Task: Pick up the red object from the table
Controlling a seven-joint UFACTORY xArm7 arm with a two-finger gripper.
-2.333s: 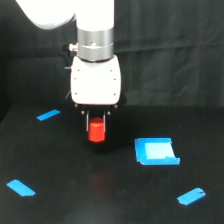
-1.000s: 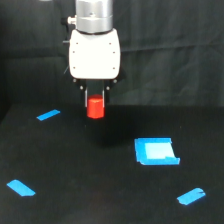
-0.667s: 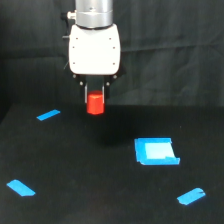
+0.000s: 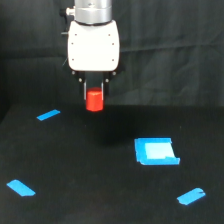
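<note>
Exterior view: the white arm's dark pincer [image 4: 94, 96] pinched the small bright red stubby cylinder block [image 4: 94, 101], held clear above the matte black counter [image 4: 100, 195], a blue square piece [image 4: 156, 151] lying toward the view's right.

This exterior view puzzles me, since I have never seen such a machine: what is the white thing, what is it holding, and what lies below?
The white box is the wrist of a robot arm, filmed by a camera standing off the arm. Its end effector is shut on the red object, held clear above the table. On the black table lie a blue square piece and three blue tape strips, for instance one on the view's left.
</note>
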